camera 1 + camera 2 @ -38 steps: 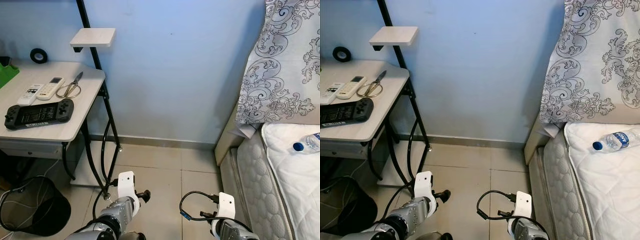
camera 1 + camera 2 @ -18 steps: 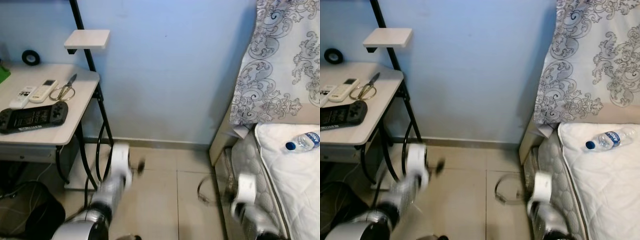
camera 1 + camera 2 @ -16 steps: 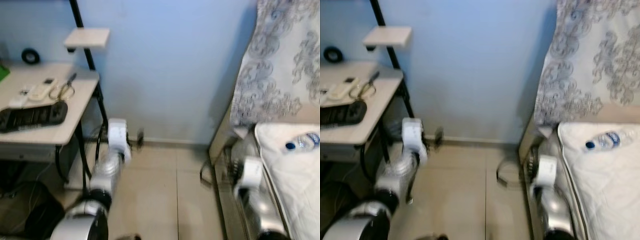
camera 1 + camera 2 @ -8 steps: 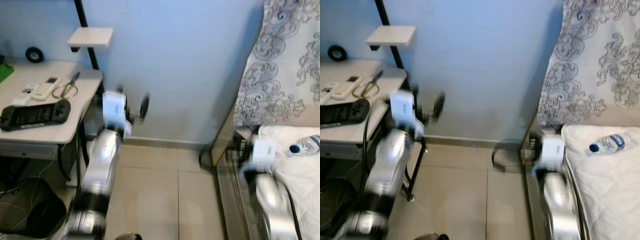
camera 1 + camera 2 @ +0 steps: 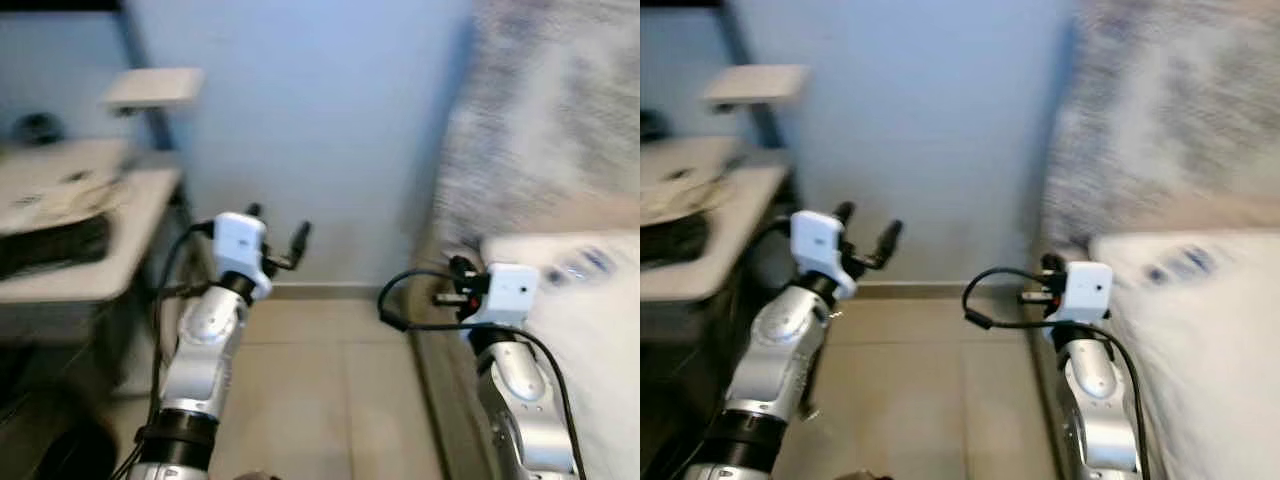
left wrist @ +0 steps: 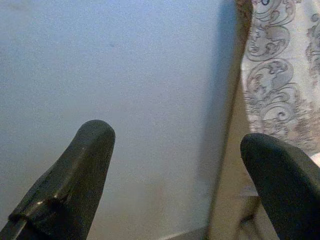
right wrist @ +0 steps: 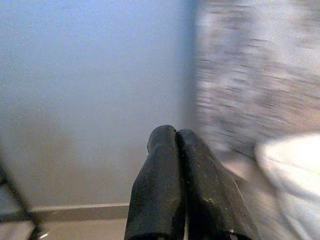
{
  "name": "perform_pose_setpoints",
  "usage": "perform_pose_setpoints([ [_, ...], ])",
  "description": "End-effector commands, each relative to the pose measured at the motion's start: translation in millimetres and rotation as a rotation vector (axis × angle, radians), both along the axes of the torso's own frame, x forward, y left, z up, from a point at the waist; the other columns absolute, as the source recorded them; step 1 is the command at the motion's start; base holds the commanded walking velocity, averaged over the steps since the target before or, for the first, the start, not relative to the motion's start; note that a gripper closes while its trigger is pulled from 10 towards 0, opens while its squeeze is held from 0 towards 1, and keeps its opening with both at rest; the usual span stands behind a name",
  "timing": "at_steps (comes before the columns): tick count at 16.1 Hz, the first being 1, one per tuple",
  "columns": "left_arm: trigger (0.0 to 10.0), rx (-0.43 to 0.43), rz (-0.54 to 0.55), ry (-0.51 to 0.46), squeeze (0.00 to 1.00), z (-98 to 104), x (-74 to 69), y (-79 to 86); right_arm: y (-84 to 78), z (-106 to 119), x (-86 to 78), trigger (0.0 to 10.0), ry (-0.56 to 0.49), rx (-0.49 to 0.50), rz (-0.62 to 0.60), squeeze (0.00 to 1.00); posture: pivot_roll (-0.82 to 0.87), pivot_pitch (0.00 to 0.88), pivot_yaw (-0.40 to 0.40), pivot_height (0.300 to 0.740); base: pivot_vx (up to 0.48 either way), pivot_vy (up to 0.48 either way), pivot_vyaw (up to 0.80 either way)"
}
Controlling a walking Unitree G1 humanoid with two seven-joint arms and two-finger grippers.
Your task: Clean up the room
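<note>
Off to the right of the right tool (image 5: pixel 452 283), fingers pressed together and empty, a blurred bottle (image 5: pixel 578 267) lies on the bed (image 5: pixel 590 340). The left tool (image 5: pixel 276 238) hangs spread wide and empty before the wall. That bottle looks light, smooth and roll-prone: best pinched across its middle.

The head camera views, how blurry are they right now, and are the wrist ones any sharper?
Both eye views are smeared by motion: the desk, bed and patterned cloth are soft, though the arms stay fairly crisp. Left wrist view is sharp, with the open left claw against the blue wall. Right wrist view is blurred around the shut right claw.
</note>
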State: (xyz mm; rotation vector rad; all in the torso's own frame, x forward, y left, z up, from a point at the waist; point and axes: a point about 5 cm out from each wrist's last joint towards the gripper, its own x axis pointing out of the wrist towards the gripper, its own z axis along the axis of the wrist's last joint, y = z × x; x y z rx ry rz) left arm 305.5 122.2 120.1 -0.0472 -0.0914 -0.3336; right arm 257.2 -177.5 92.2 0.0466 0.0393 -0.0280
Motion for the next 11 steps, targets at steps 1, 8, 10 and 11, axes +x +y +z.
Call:
perform_pose_setpoints([
  [1,10.0,-0.008,0.001,0.016,0.00,-1.0,1.5,-3.2,-6.5,0.0,2.1,10.0,0.007,0.023,-0.038,0.00,-0.06,0.000,0.034,0.740,0.000,0.000,-0.76],
  [8,10.0,0.015,-0.040,0.015,0.00,-1.7,7.7,-3.5,-11.1,-5.6,8.0,10.0,0.019,0.024,-0.068,0.00,-0.06,0.000,0.035,0.740,0.000,0.069,-0.75],
  [10,10.0,0.033,-0.062,-0.007,0.00,0.6,7.6,-3.4,-8.5,-7.4,7.3,10.0,0.022,0.026,-0.069,0.00,-0.06,0.000,0.042,0.740,0.000,0.480,-0.74],
  [11,10.0,0.044,-0.070,-0.014,0.00,1.5,8.0,-3.8,-7.9,-7.8,7.7,10.0,0.023,0.027,-0.069,0.00,-0.06,0.000,0.043,0.740,0.000,0.480,-0.74],
])
